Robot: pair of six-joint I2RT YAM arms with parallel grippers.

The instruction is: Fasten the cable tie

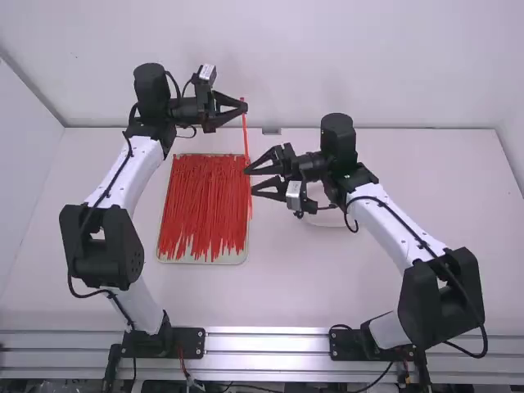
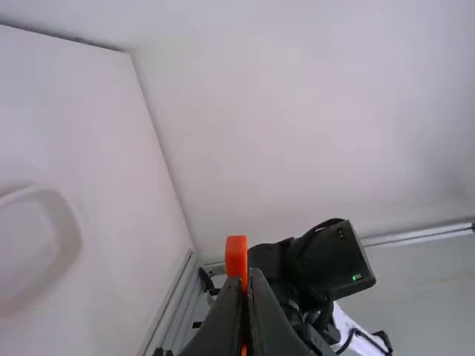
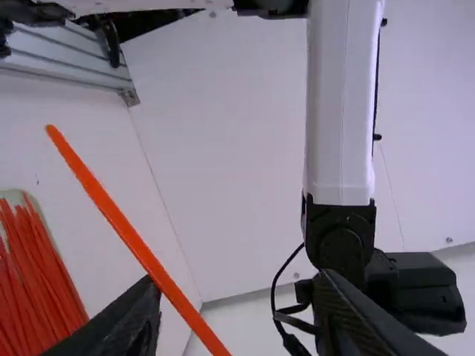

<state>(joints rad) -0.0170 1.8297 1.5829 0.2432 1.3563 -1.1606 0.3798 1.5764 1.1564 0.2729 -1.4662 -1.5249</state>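
A single red cable tie [image 1: 246, 155] hangs upright above the table, and my left gripper [image 1: 236, 106] is shut on its top end near the back wall. The left wrist view shows the tie's head [image 2: 236, 256] sticking out above the left gripper [image 2: 243, 280], whose fingers are pressed together. My right gripper [image 1: 250, 177] stands open at the tie's lower half, one finger on each side. In the right wrist view the tie [image 3: 119, 222] runs slantwise through the right gripper [image 3: 237, 326], close to one finger [image 3: 122, 326]; I see no contact.
A beige tray [image 1: 205, 259] with a pile of several red ties [image 1: 205, 205] lies left of centre, below the hanging tie. A white oval dish [image 1: 327, 221] sits under the right arm. The left arm's white link [image 3: 341, 104] stands beyond the right gripper.
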